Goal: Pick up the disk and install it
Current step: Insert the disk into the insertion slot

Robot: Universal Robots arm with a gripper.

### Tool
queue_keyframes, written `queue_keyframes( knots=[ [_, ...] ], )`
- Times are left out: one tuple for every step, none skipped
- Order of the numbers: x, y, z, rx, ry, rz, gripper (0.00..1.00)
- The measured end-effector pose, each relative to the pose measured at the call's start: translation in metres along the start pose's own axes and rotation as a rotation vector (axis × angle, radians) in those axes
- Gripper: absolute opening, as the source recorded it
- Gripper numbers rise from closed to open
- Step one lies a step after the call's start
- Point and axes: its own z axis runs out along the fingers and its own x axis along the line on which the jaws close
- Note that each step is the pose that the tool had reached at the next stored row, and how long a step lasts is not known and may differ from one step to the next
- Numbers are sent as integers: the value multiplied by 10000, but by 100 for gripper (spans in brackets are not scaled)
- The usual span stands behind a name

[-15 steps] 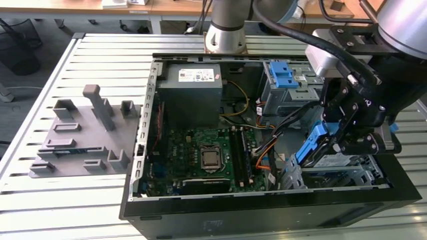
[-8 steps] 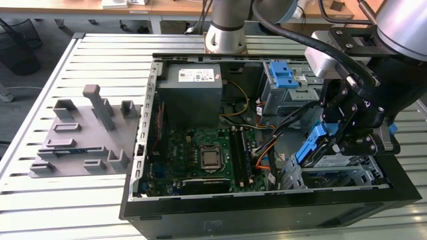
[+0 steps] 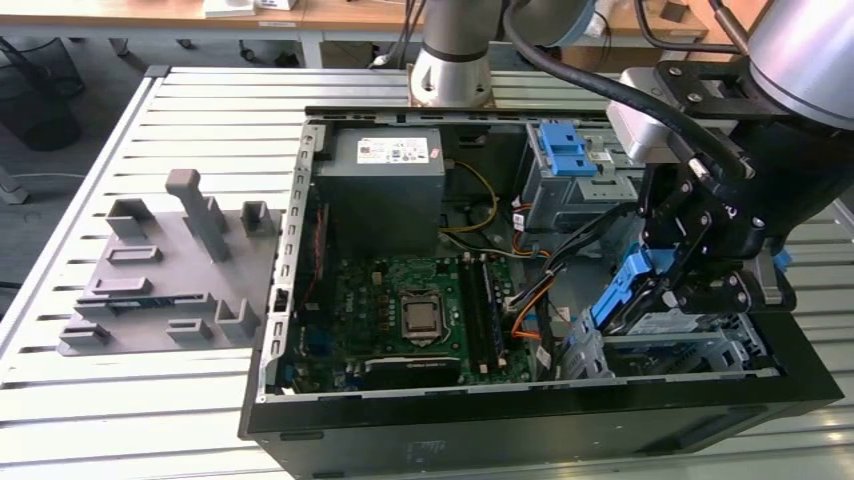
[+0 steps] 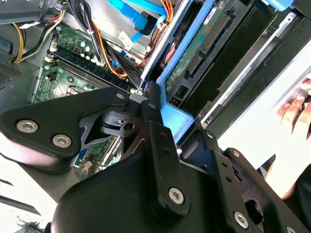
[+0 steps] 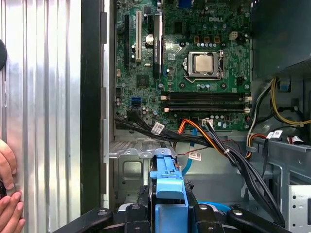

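One disk (image 3: 667, 324) in play, and your claw (image 3: 694, 290) has it: in the first wrist view the fingers (image 5: 197, 213) are closed on either side of the blue carrier (image 5: 167, 177), clamped on the plastic rather than on the metal body. Exterior view puts the load low in the open computer case (image 3: 534, 425), at the corner bay (image 3: 687, 355) on that view's right, beside the motherboard (image 3: 414, 300) and well apart from the power supply (image 3: 387, 185). Reads as the install step, pickup done; the disk looks to be at the mouth of the bay, whether fully seated you cannot tell from here. Second wrist view shows the disk's circuit side (image 4: 194, 51) running alongside a metal rail. Judgement: the push calls for the carrier square to the bay guides, and a straight, slow feed. Cable bundle (image 5: 218, 145) runs close past the bay, a likely snag. Note a person's hand (image 5: 7, 194) resting on the table (image 3: 134, 400) near the case; mind it.
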Motion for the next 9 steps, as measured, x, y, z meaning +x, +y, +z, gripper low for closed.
queue_keyframes(
  knots=[
    [0, 0, 7, 0, -1, 0, 36],
    [0, 0, 14, 0, 0, 0, 36],
    [0, 0, 21, 0, 0, 0, 36],
    [1, 0, 30, 0, -1, 0, 36],
    [1, 0, 38, 0, -1, 0, 36],
    [1, 0, 44, 0, 0, 0, 36],
    [1, 0, 50, 0, 0, 0, 36],
    [1, 0, 55, 0, 1, 0, 36],
    [1, -1, 61, 0, 0, 0, 36]
  ],
)
